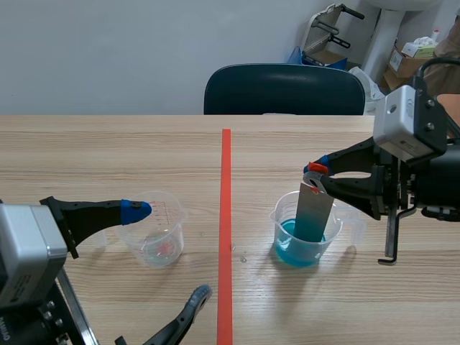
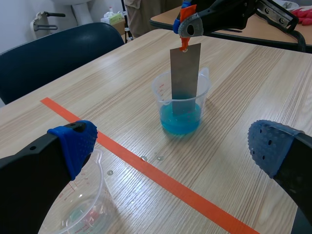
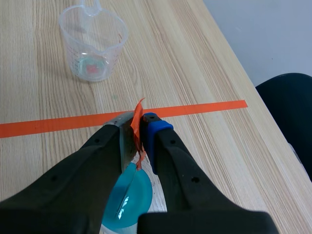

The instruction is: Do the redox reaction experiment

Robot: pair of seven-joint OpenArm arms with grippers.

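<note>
**Metal strip dipping into blue liquid, held from above**

Nearest the robot, the left gripper (image 2: 173,148) is hovering with its fingers spread wide, holding nothing, just beside an empty clear beaker (image 1: 159,244) on the desk (image 1: 108,151). Across the red tape line (image 1: 226,215), the right gripper (image 1: 316,175) is pinching its fingers closed on the orange-taped top of a grey metal strip (image 1: 315,212). The strip is standing almost upright, long axis vertical, with its lower end sitting in blue liquid (image 1: 295,253) inside a second beaker (image 1: 282,214). Whether it is touching the bottom is unclear. Any sideways drift is likely levering the light beaker over and spilling it. The narrow hold on tape is risking a slip and splash.
</note>
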